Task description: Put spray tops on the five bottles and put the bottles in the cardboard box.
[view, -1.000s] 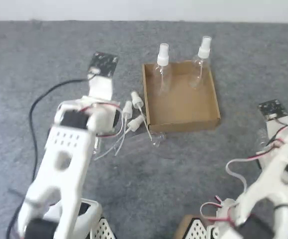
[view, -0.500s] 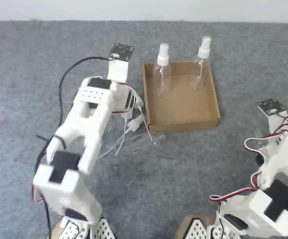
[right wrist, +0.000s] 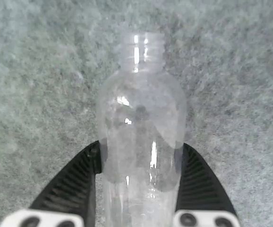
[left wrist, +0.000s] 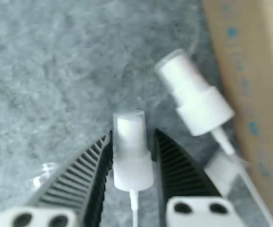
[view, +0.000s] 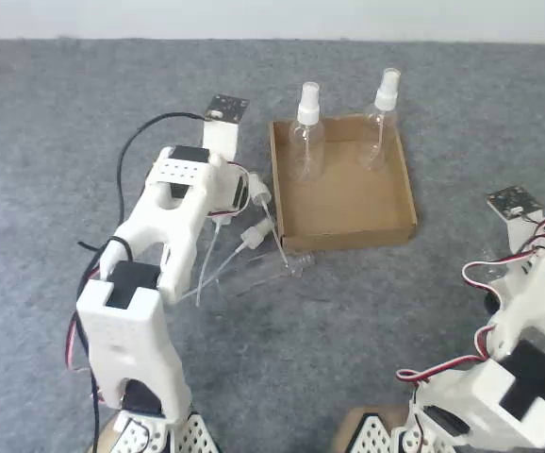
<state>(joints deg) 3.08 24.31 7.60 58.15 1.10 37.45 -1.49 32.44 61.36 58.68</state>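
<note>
My left gripper (left wrist: 132,135) is part open around a white spray top (left wrist: 132,153) lying just left of the cardboard box (view: 345,225). A second loose spray top (left wrist: 195,99) lies beside it near the box wall (left wrist: 250,71), and another top (view: 255,232) lies nearer the box's front corner. A clear uncapped bottle (view: 282,266) lies on its side in front of that corner. Two capped bottles (view: 305,132) (view: 381,115) stand along the back of the box. At the right, my right gripper (right wrist: 141,147) is shut on a clear uncapped bottle (right wrist: 141,118) above the carpet.
Grey carpet (view: 395,321) covers the whole table. The left arm (view: 173,217) stretches over the area left of the box, with a black cable (view: 122,184) looping beside it. The right arm (view: 527,302) stands at the right edge.
The left arm swung forward to the spray tops beside the box and opened around one. The right arm moved a little and then held still.
</note>
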